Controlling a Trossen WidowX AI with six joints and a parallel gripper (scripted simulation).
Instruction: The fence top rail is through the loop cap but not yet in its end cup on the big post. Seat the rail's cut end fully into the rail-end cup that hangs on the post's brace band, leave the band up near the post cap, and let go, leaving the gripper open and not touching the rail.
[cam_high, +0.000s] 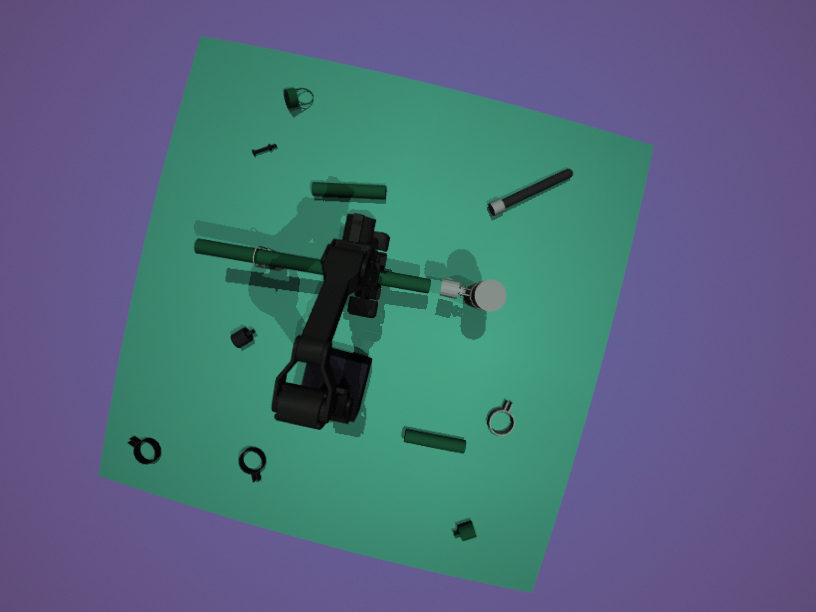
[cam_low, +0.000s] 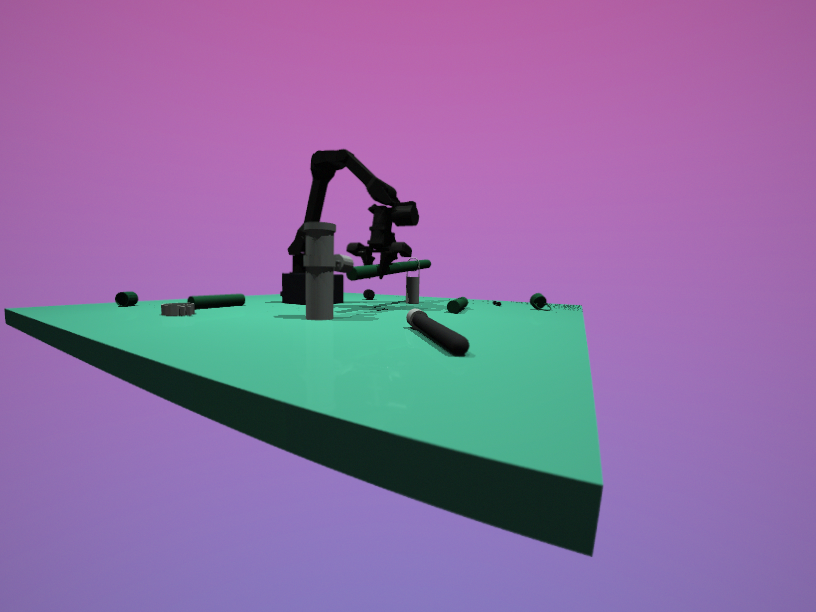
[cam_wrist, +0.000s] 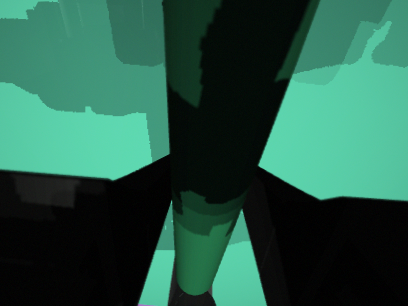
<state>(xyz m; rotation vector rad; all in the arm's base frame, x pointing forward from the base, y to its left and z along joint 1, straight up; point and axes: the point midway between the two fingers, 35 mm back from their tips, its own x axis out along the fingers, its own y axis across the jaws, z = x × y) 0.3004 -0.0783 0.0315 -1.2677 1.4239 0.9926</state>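
Observation:
The green top rail is held off the table, sloping slightly down toward the big post. My gripper is shut on the rail, partway along it. The rail passes through the wire loop cap on the small post. The pale rail-end cup hangs on the brace band, fairly high on the post. From above, a small gap separates the rail's near end from the cup's mouth; from the side, that end looks slightly lower than the cup.
A loose green tube lies behind the gripper. Another green tube and a pale ring clamp lie toward the front. A black rod lies at the back right of the overhead view.

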